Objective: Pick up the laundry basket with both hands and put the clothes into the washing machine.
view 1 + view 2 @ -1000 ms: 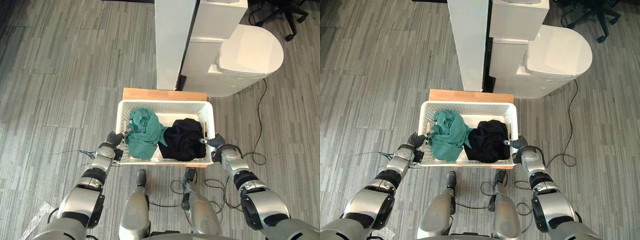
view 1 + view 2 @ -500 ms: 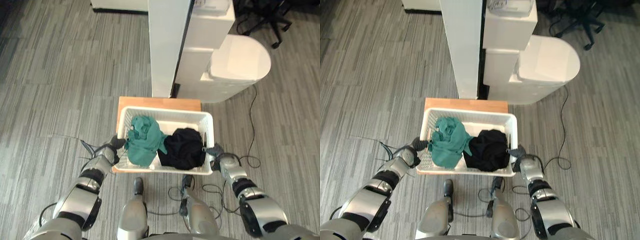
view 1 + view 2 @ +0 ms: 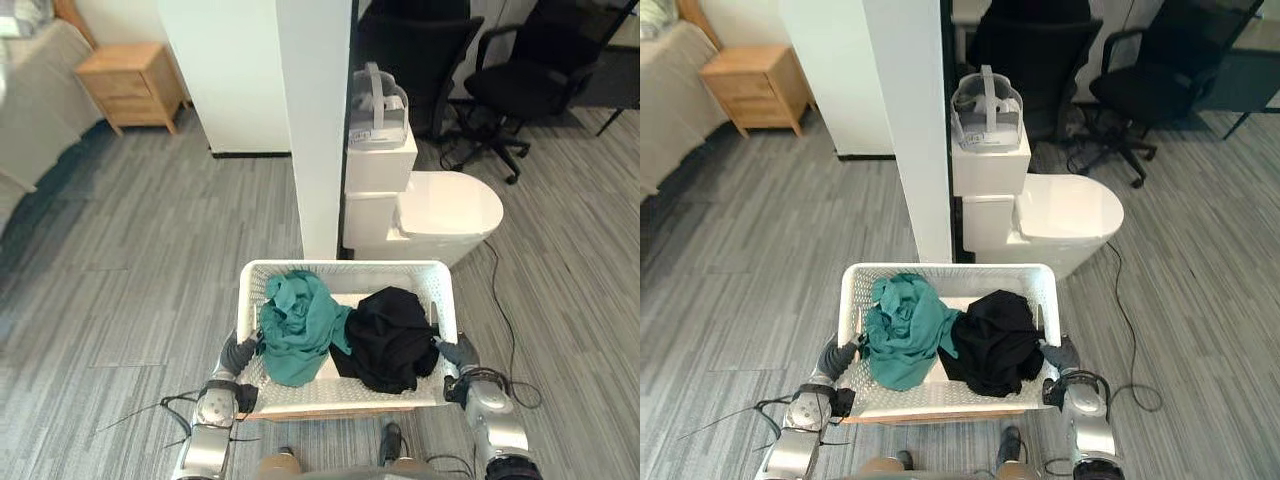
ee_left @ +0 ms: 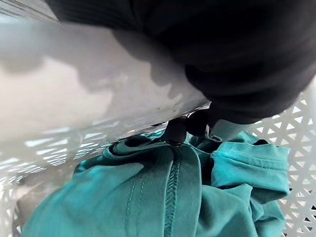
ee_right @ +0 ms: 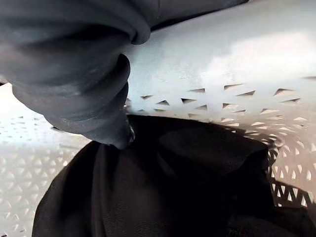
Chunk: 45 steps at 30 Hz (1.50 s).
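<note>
While both arms reach in from the near side, the white laundry basket sits between them above the grey plank floor. A strip of wooden board shows just under its near edge; whether the basket rests on it I cannot tell. The left robot hand clasps the basket's left end, dark fingertips hooked over the rim beside the teal garment heaped in the left half. The right robot hand grips the right end, one dark tip curled inside against the black garment in the right half. The two garments touch mid-basket. Just past the far edge stand a white pillar and a white round-lidded machine, a headset on its boxy part.
</note>
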{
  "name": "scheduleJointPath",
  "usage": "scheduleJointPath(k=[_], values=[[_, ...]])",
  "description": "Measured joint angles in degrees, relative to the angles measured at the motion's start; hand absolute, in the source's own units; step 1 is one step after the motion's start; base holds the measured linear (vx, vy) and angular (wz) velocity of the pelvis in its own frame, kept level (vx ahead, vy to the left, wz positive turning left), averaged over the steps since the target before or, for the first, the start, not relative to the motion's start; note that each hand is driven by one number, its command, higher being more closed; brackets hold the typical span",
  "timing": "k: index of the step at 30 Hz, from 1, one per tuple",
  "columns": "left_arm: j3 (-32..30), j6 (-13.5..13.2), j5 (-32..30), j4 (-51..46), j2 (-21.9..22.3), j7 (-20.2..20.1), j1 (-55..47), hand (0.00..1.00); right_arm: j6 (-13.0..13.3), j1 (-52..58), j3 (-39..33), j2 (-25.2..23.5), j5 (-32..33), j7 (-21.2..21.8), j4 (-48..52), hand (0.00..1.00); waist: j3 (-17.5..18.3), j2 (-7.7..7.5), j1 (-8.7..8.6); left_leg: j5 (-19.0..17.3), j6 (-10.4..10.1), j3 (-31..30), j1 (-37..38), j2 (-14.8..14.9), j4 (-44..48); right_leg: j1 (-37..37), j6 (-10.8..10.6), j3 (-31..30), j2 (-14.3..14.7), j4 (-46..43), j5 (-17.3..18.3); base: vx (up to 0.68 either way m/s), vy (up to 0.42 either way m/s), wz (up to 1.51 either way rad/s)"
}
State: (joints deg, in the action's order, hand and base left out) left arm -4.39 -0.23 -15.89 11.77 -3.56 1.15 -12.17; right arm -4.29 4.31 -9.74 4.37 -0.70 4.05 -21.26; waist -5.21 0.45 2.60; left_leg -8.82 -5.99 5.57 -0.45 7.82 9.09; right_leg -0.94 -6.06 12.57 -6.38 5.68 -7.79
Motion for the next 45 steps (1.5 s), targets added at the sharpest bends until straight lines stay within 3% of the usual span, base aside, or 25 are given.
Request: scheduleJointPath(k=[4, 7, 10, 13, 14, 15, 17, 18, 20, 21, 24, 26, 30, 31, 32, 33, 34, 35, 37, 38, 40, 41, 42, 44, 45], values=[[-0.1, 0.4, 0.0, -4.4, 2.5, -0.1, -2.0, 1.0, 0.0, 0.3, -1.1, 0.3, 0.0, 0.1, 0.6, 1.0, 0.4, 1.03, -0.28, 0.3, -0.2, -3.3, -3.5, 0.5, 3.2, -0.5, 0.8, 2.2, 1.0, -0.2, -0.1, -0.08, -0.049, 0.35], [-0.1, 1.2, 0.0, -7.6, 3.3, -0.1, -2.3, 1.0, 0.0, -0.3, -1.1, 0.7, 0.1, 0.0, 2.4, 1.0, 0.3, 2.27, 0.05, 1.1, -2.0, -7.2, -6.1, 1.9, 6.7, -3.6, 3.4, 2.3, 1.6, -5.9, 0.7, -0.08, -0.053, 0.07], [-0.2, 1.2, 0.0, -12.8, 4.4, 0.2, -5.0, 1.0, 0.8, -2.4, 0.1, 1.2, 0.4, 0.6, 2.6, 1.0, 0.0, 3.19, 1.34, -6.1, -6.3, -16.9, -5.8, 0.8, 29.3, -5.9, 4.0, -2.8, 2.5, -9.6, 0.8, -0.11, 0.039, -0.83], [1.6, 1.0, 0.0, -15.3, 3.8, 0.1, -5.0, 1.0, 1.7, -1.6, -0.1, 1.2, 2.4, 0.5, 3.3, 1.0, 1.3, 5.23, -0.46, -9.0, -5.7, -24.2, -0.5, -0.9, 26.9, -10.2, 3.4, -6.2, 3.2, -12.3, 0.8, -0.24, 0.161, -0.62], [2.4, 1.1, 0.1, -15.7, 3.1, 0.1, -4.2, 1.0, 1.7, -0.2, 0.0, 0.7, 2.5, -0.3, 5.5, 1.0, 1.5, 4.89, -1.03, -13.4, -1.9, -25.7, 0.7, -2.4, 23.4, -13.9, 2.1, -8.4, 2.8, -13.7, 0.0, -0.36, 0.236, -0.59], [2.6, 1.1, 0.0, -15.7, 2.9, 0.1, -4.0, 1.0, 1.6, 0.4, 0.0, 0.5, 2.6, -0.4, 6.3, 1.0, 1.2, 4.32, -1.29, -14.9, -0.8, -25.4, 0.8, -2.9, 22.6, -14.9, 1.5, -9.2, 2.3, -13.8, -0.5, -0.49, 0.295, -0.78], [3.7, 1.5, 0.0, -15.7, 2.2, 0.1, -3.8, 1.0, 1.0, 3.0, -0.1, 0.1, 2.8, -1.3, 8.8, 1.0, 0.9, 3.52, -1.6, -18.9, 2.0, -20.8, 1.2, -4.2, 19.7, -16.6, 1.8, -11.5, 1.0, -12.7, -2.6, -0.47, 0.266, -0.86], [4.3, 2.4, 0.0, -15.7, 0.9, 0.1, -3.9, 1.0, 0.0, 5.5, -0.1, -0.9, 2.5, -1.7, 11.2, 1.0, 0.2, 0.19, -1.18, -18.3, 3.5, -16.0, 0.7, -7.0, 20.0, -16.4, 2.1, -13.0, -0.6, -8.3, -0.4, -0.48, 0.273, -1.18], [4.2, 2.5, 0.0, -15.8, 0.5, 0.4, -3.6, 1.0, -0.3, 7.1, 0.0, -1.6, 2.3, -1.9, 14.0, 1.0, -0.2, 0.31, 0.02, -15.4, 6.2, -9.0, -1.0, -6.0, 18.8, -18.5, 2.6, -8.9, -1.3, -6.9, 6.3, -0.5, 0.245, -1.81], [4.2, 2.6, 0.0, -15.8, 0.3, 0.5, -3.0, 1.0, -0.3, 7.3, -0.2, -1.8, 2.3, -1.9, 14.3, 1.0, -0.1, -0.34, 0.07, -12.7, 6.5, -4.9, -1.6, -5.3, 16.8, -19.7, 5.0, -3.0, -2.1, -10.5, 4.4, -0.44, 0.173, -1.79], [4.7, 2.5, 0.1, -15.8, 0.2, 0.2, -2.3, 1.0, -0.3, 7.6, -0.7, -2.2, 2.3, -1.9, 15.1, 1.0, 0.1, -0.79, -0.23, -7.2, 6.4, 1.2, -0.2, -3.7, 10.1, -18.9, 7.2, 3.6, -3.4, -25.5, 4.9, -0.33, 0.092, -1.36], [5.9, 2.5, 0.5, -15.7, 0.1, 0.1, -1.7, 1.0, 0.5, 9.1, -1.6, -2.2, 2.6, -1.9, 16.1, 1.0, 0.3, -1.28, -0.53, -4.2, 5.9, 7.3, 0.8, -2.4, 6.2, -14.1, 5.3, 3.8, -6.6, -39.0, 13.2, -0.27, -0.035, -1.41], [5.9, 2.5, 1.8, -15.5, -0.3, 0.2, -1.7, 1.0, 0.7, 7.1, -1.6, -1.4, 2.5, -1.9, 14.1, 1.0, 1.2, -1.51, 0.0, -3.0, 3.3, 19.6, 0.5, 1.2, 4.4, -8.0, 5.3, 13.3, -14.9, -40.0, 18.9, -0.2, -0.217, -1.94], [5.9, 2.5, 1.8, -15.2, -0.4, 0.1, -1.7, 1.0, 0.7, 6.5, -1.6, -1.2, 2.3, -1.9, 12.8, 1.0, 3.1, -2.82, -0.23, -2.8, 1.6, 23.5, -0.5, 2.2, 4.5, -8.0, 3.3, 13.8, -15.7, -34.5, 19.8, -0.1, -0.418, -1.94], [6.3, 2.5, 2.3, -12.8, 0.4, 0.0, -0.8, 1.0, 0.7, 6.1, -1.7, -0.2, 2.3, -1.9, 12.2, 1.0, 3.7, -1.45, -0.54, -2.8, -0.7, 25.7, -1.3, 3.7, 4.9, -8.3, 0.1, 12.4, -12.0, -29.1, 19.6, -0.01, -0.498, -2.2], [6.6, 2.6, 3.4, -10.0, 2.1, -0.9, -0.6, 1.0, 0.1, 6.2, -1.7, 2.1, 2.0, -1.8, 11.0, 1.0, 4.5, 1.05, -0.95, -1.2, -2.7, 26.7, 0.0, 6.4, 3.6, -8.1, 1.0, 9.3, -5.8, -23.5, 16.4, 0.09, -0.41, -1.95], [6.6, 2.7, 3.8, -9.4, 2.4, -1.2, -0.9, 1.0, -0.3, 6.2, -1.6, 2.7, 1.8, -1.8, 10.7, 1.0, 5.1, 2.43, -0.64, -1.5, -3.6, 28.0, 1.5, 8.2, 2.6, -8.0, 1.9, 7.1, -3.1, -21.0, 15.2, 0.19, -0.262, -2.13], [6.2, 2.7, 4.0, -8.3, 2.4, -1.3, -0.9, 1.0, -0.8, 6.3, -1.3, 2.4, 1.1, -1.6, 10.7, 1.0, 5.3, 3.32, -0.65, -1.6, -5.3, 31.5, 3.8, 11.9, 3.8, -7.0, 3.6, 3.7, 1.6, -18.1, 14.0, 0.17, -0.187, -1.92], [4.8, 2.7, 4.1, -7.6, 2.0, -1.3, -0.8, 1.0, -0.8, 6.5, -1.0, 0.9, 0.5, -1.6, 10.7, 1.0, 5.4, 3.23, -2.04, -1.5, -5.5, 31.9, 4.8, 17.5, 11.0, -4.9, 4.9, 0.4, 6.1, -16.1, 13.8, 0.2, -0.331, -1.64], [4.2, 2.6, 4.8, -7.3, 1.6, -1.2, -0.6, 1.0, -0.7, 6.6, -0.8, 0.4, 0.5, -1.7, 10.8, 1.0, 4.7, 2.49, -1.5, 0.2, -1.4, 30.4, 3.1, 24.4, 24.8, -1.9, 6.8, -3.4, 10.4, -13.9, 13.6, 0.19, -0.377, -1.43], [3.8, 2.6, 6.0, -6.7, 0.9, -1.2, -0.6, 1.0, -0.7, 6.4, 0.2, 0.5, 0.5, -2.0, 10.9, 1.0, 3.9, 1.85, -1.33, 6.7, 13.2, 20.6, -3.3, 28.0, 40.1, 1.2, 8.7, -7.0, 12.7, -12.2, 13.7, 0.2, -0.25, -1.28], [3.7, 2.6, 6.3, -6.7, 1.1, -1.2, -0.5, 1.0, -0.7, 5.9, 0.4, 1.1, 0.5, -2.6, 10.9, 1.0, 2.8, 1.59, -0.58, 5.6, 12.0, 11.8, -7.8, 25.9, 48.3, 2.9, 9.3, -9.6, 13.3, -12.1, 14.1, 0.25, -0.1, -1.48], [3.8, 2.5, 6.4, -6.7, 2.2, -1.2, -0.6, 1.0, -0.7, 5.0, 0.4, 2.5, 0.5, -2.8, 10.9, 1.0, 1.2, 2.18, 1.54, 1.3, 7.7, 1.6, -14.9, 17.5, 57.3, 4.0, 10.0, -13.5, 13.1, -12.5, 14.5, 0.2, 0.013, -1.43], [3.2, 2.5, 7.4, -6.8, 2.5, -1.2, -0.6, 1.0, -0.8, 3.7, 1.0, 3.1, 0.5, -2.6, 10.9, 1.0, -1.0, 2.75, 3.09, -2.4, 3.8, -4.3, -21.1, 7.1, 57.4, 5.6, 10.1, -17.4, 12.0, -11.4, 14.6, 0.23, 0.123, -1.22], [2.5, 2.5, 8.0, -6.8, 2.1, -1.2, -0.6, 1.0, -0.8, 3.8, 1.9, 2.8, 0.6, -2.6, 10.9, 1.0, -1.9, 2.48, 3.17, -3.2, 3.3, -3.4, -24.5, 4.0, 50.9, 6.9, 10.2, -18.5, 11.0, -9.8, 14.9, 0.25, 0.18, -0.67]])
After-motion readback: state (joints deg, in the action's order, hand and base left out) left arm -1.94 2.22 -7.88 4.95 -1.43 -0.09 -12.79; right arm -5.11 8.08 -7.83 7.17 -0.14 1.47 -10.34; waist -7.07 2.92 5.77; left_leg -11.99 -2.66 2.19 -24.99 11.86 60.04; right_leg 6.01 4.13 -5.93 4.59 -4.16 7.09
